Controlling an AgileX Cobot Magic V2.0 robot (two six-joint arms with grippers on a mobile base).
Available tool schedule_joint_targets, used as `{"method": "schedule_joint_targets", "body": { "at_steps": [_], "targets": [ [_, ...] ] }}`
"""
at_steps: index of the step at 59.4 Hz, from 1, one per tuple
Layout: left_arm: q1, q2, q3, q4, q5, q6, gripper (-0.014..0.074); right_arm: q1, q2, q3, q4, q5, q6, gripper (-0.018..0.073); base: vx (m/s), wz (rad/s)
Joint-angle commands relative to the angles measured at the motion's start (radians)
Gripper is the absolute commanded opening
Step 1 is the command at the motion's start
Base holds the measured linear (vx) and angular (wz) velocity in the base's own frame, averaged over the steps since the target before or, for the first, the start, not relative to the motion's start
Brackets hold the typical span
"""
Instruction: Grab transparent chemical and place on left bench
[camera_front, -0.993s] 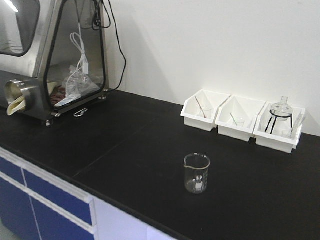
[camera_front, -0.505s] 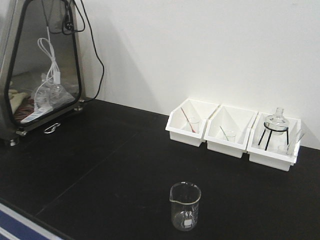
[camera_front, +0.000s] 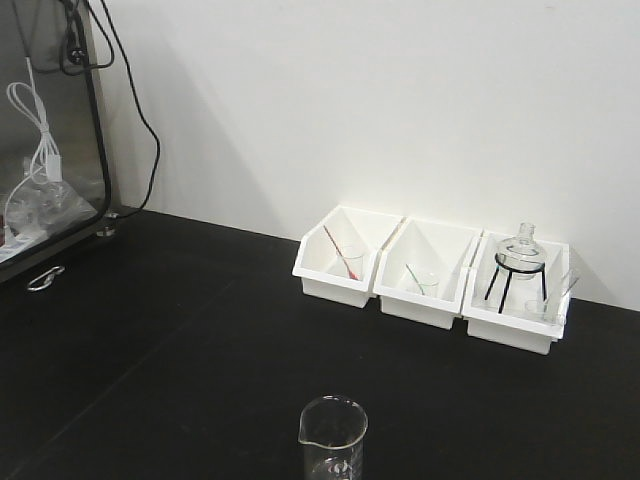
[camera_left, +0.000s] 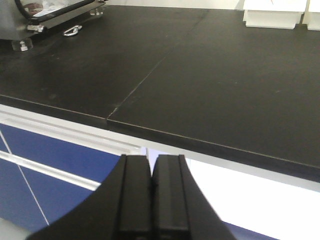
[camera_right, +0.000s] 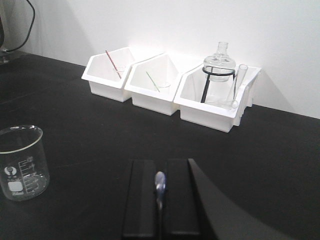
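L gripper (camera_left: 151, 167) had its fingers pressed together, empty, short of the left bench (camera_left: 225, 75) edge; R gripper (camera_right: 160, 166) pinched the transparent chemical (camera_right: 159, 180), long axis along the finger seam, tip poking fwd, so I judged R arm the one to set it down

Left tool (camera_left: 151, 158): two matte black fingers (camera_left: 135, 195), rectangular and flat-faced, with squared tips and faint lengthwise ridges. The black housing behind them flared outward in smooth curves on both sides.
Right tool (camera_right: 161, 162): the same matte black, with two broad flat fingers (camera_right: 142, 200). A curved black housing showed at its right.
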Motion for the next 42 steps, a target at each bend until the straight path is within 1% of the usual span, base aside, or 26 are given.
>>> {"method": "schedule_joint_targets", "body": {
  "at_steps": [1,31,35,37,42],
  "targets": [
    [-0.002,-0.019,0.016,-0.001,-0.078,-0.008,-0.0003,-0.005,0.003,-0.030,-0.006,-0.074,0.001,0.0037,0.06,-0.10],
    [-0.002,-0.019,0.016,-0.001,-0.078,-0.008,-0.0003,-0.005,0.003,-0.030,-0.004,-0.085,0.002,0.0037,0.02,-0.03],
    [-0.002,-0.019,0.016,-0.001,-0.078,-0.008,-0.0003,-0.005,0.006,-0.030,0.030,-0.135,0.024,0.0037,0.00,0.00],
    [-0.002,-0.019,0.016,-0.001,-0.078,-0.008,-0.0003,-0.005,0.009,-0.030,0.047,-0.188,0.047,0.0037,0.00,0.00],
    [-0.002,-0.019,0.016,-0.001,-0.078,-0.008,-0.0003,-0.005,0.030,-0.032,0.044,-0.286,0.057,0.0037,0.00,0.00]
  ]
}}
